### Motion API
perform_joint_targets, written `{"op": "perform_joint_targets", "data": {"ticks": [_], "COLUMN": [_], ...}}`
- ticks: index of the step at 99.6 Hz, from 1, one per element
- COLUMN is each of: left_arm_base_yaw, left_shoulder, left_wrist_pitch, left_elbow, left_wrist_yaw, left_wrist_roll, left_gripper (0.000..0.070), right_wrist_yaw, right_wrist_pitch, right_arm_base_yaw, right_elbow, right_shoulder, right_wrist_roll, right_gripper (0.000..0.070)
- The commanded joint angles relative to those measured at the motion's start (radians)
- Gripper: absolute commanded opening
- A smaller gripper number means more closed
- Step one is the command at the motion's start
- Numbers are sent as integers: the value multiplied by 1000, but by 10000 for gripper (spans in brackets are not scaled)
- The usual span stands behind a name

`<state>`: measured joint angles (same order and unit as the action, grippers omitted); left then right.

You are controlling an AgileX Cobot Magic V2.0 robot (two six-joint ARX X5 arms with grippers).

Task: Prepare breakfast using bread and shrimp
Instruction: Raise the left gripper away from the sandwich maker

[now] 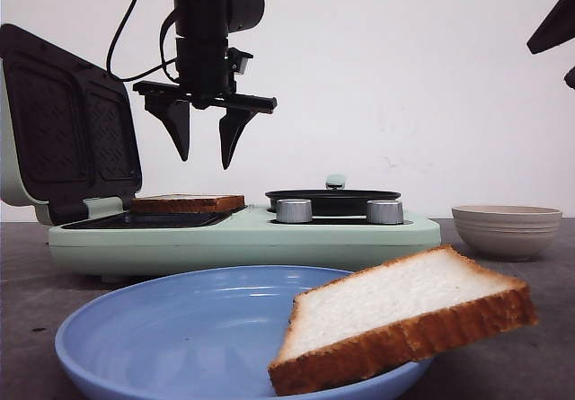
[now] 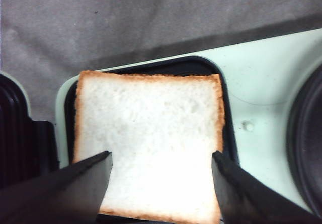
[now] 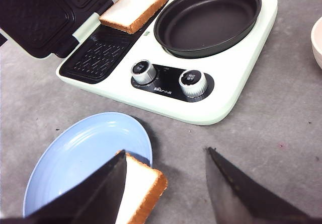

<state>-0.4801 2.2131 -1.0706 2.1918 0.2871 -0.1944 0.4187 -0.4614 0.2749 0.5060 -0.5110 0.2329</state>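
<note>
One bread slice point(image 2: 148, 143) lies flat on the far grill plate point(image 3: 103, 50) of the mint green maker point(image 1: 243, 238), which sits toward the back left of the counter point(image 3: 282, 123). The other slice point(image 1: 404, 319) leans tilted on the right rim of the blue plate point(image 1: 162, 328), right at the front edge. No shrimp visible anywhere.

Left gripper point(image 1: 205, 144) hangs above the first slice, fingers wide apart, holding nothing. Right gripper point(image 3: 166, 183) is spread open too, empty, off to the right of the plate.

The maker's lid point(image 1: 67, 130) stands open on the left, a black pan point(image 3: 209, 17) sits on its right half, with two knobs point(image 3: 143, 70) in front. A beige bowl point(image 1: 506, 229) sits off to the right.
</note>
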Motion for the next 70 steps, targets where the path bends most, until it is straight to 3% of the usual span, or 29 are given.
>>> {"op": "perform_joint_targets", "data": {"ticks": [1,36,70], "left_arm_base_yaw": [-10,-38,-70], "left_shoulder": [31,21,-111], "left_wrist_pitch": [0,-143,-103], "left_elbow": [47,266,314], "left_wrist_yaw": [-26,-50,-102], "left_wrist_roll": [-1,80,105], "left_gripper": [364,353,348], "right_wrist_yaw": [0,0,3], "right_wrist_pitch": [11,11,11], "right_arm_base_yaw": [5,5,5], "right_elbow": [17,17,17], "right_shoulder": [-3,-3,-3], "right_wrist_roll": [-8,-1,22], "right_gripper": [302,302,302]}}
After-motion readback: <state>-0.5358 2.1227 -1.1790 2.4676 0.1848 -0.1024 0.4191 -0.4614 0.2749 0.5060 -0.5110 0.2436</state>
